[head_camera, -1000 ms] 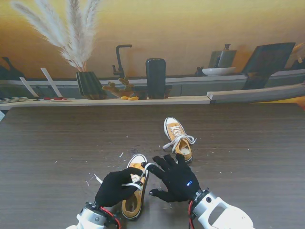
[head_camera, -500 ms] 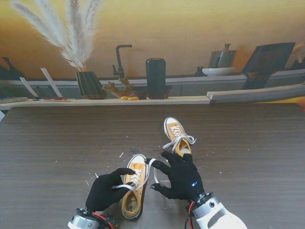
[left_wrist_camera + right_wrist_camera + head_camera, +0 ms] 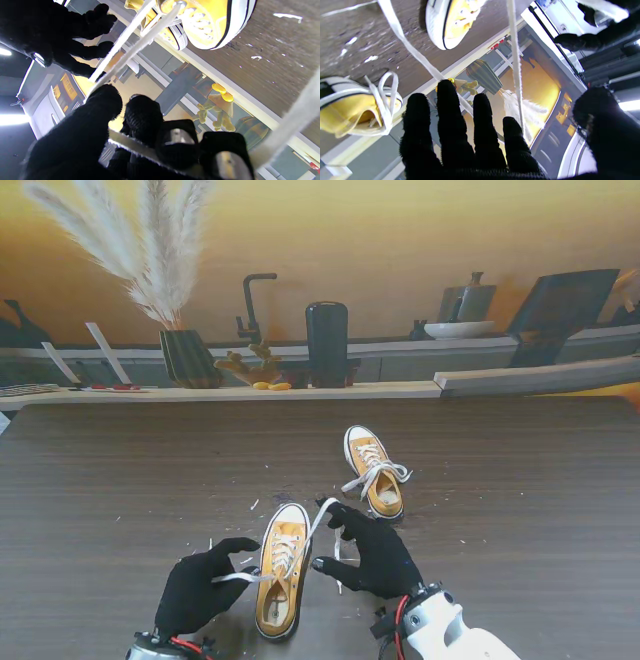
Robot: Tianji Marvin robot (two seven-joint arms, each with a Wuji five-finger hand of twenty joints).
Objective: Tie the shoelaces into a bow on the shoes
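Both hands have drawn apart, left hand clamped on a lace end of the near-edge shoe, right hand open beside the lace.

We see warm, even light in the stand view; in both wrist views near laces blur and ceiling strip lights glare at the edges.

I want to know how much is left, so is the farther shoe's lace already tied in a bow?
Yes, in the stand's view the farther shoe shows white lace loops knotted across its tongue, untouched by either hand.
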